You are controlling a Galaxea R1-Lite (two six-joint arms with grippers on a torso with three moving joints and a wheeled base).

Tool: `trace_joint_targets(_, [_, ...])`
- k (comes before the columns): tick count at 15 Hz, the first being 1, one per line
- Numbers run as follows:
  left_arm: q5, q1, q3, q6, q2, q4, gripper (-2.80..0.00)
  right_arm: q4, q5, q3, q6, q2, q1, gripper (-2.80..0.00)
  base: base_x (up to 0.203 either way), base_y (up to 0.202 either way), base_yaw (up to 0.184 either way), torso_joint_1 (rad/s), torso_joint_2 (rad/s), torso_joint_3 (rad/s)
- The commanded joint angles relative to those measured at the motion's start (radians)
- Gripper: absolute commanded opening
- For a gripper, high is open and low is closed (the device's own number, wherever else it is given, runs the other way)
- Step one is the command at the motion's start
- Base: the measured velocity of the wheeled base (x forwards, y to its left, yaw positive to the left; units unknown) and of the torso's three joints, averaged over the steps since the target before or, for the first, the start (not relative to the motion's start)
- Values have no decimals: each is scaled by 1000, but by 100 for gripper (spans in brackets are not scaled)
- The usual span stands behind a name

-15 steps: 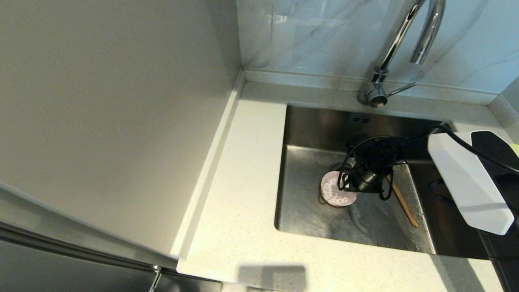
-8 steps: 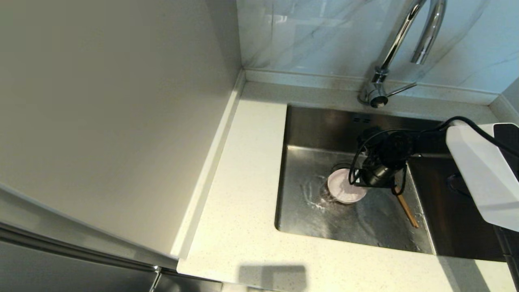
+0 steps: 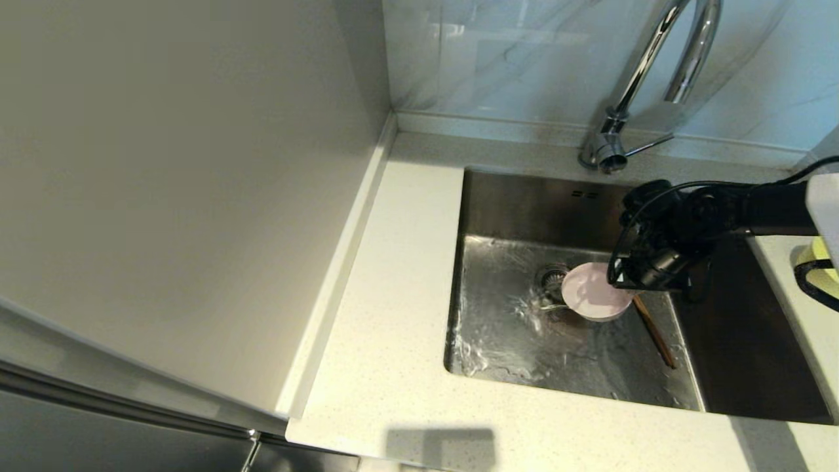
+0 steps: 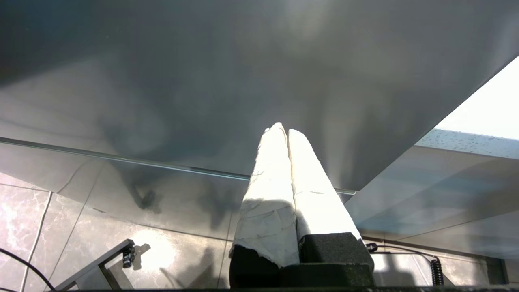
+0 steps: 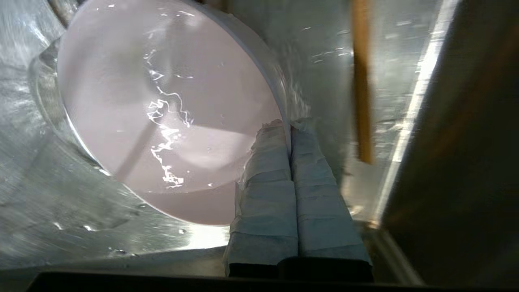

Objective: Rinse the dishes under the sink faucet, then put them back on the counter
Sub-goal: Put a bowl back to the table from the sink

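My right gripper (image 3: pixel 619 285) is shut on the rim of the pale pink bowl (image 3: pixel 593 295), holding it tilted above the floor of the sink (image 3: pixel 511 357), just right of the drain strainer (image 3: pixel 554 275). In the right wrist view the rim sits pinched between the taped fingers (image 5: pixel 267 162), and the pink bowl (image 5: pixel 162 101) has water streaks inside. Brown chopsticks (image 3: pixel 655 331) lie on the sink floor by its right wall. The sink faucet (image 3: pixel 645 59) rises behind the basin. A yellow bowl's edge (image 3: pixel 816 259) shows at the far right. My left gripper (image 4: pixel 282 129) is shut and holds nothing.
The off-white counter (image 3: pixel 393 295) runs along the left and front of the sink. A tall grey panel (image 3: pixel 183 183) stands at the left. The faucet's side lever (image 3: pixel 649 143) points right. Water is splashed over the left part of the sink floor.
My right gripper has lifted the pink bowl up and to the right, away from the sink's middle. Water has spread over the sink floor on the left.
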Motion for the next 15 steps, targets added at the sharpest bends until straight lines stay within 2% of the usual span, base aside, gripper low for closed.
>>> trace_joint_targets(1, [0, 0, 0, 0, -3, -1, -280, 2, -5, 7, -12, -57, -25, -280, 0, 0, 0, 0, 0, 0])
trace_joint_targets(7, [0, 0, 0, 0, -3, -1, -280, -3, -57, 50, -148, -156, -95, -280, 0, 0, 0, 0, 0, 0])
trace_joint_targets(13, [0, 0, 0, 0, -3, -1, -280, -10, -91, 74, -239, -277, -142, -280, 0, 0, 0, 0, 0, 0])
trace_joint_targets(15, [0, 0, 0, 0, -3, -1, -280, -15, -108, 76, -246, -314, -148, -280, 0, 0, 0, 0, 0, 0])
